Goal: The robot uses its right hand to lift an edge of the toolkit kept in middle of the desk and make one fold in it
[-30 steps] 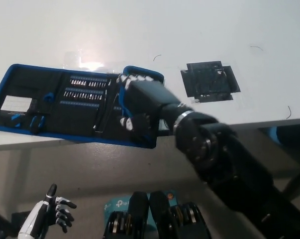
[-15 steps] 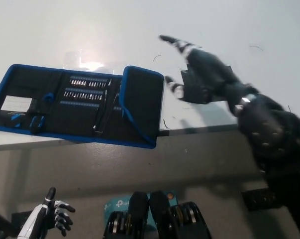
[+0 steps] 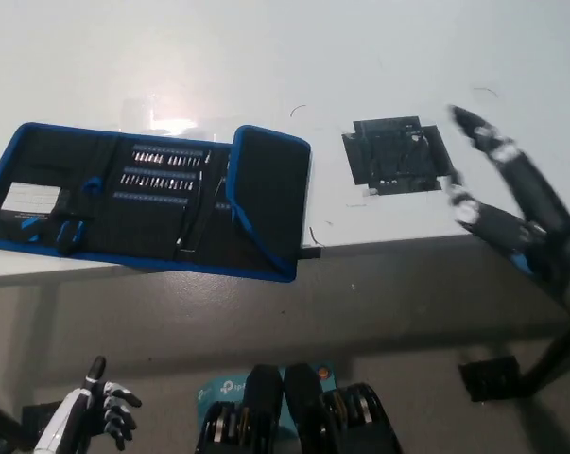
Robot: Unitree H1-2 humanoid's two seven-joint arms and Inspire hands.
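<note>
The toolkit is a black case with blue trim, lying on the white desk at the left and middle. Its right panel is folded over onto the rest, while the middle and left panels lie open, showing rows of bits. My black right hand hangs at the far right over the desk's front edge, well clear of the toolkit, open with its fingers spread and holding nothing. My white left hand rests low at the bottom left, below the desk, fingers loosely curled and empty.
A black taped square marks the desk right of the toolkit. The toolkit's front edge overhangs the desk's front edge slightly. A teal box lies on the floor at the bottom middle.
My right hand let go of the toolkit's folded right panel and drew back to the right, from over the panel to the far right edge. The panel stayed folded.
</note>
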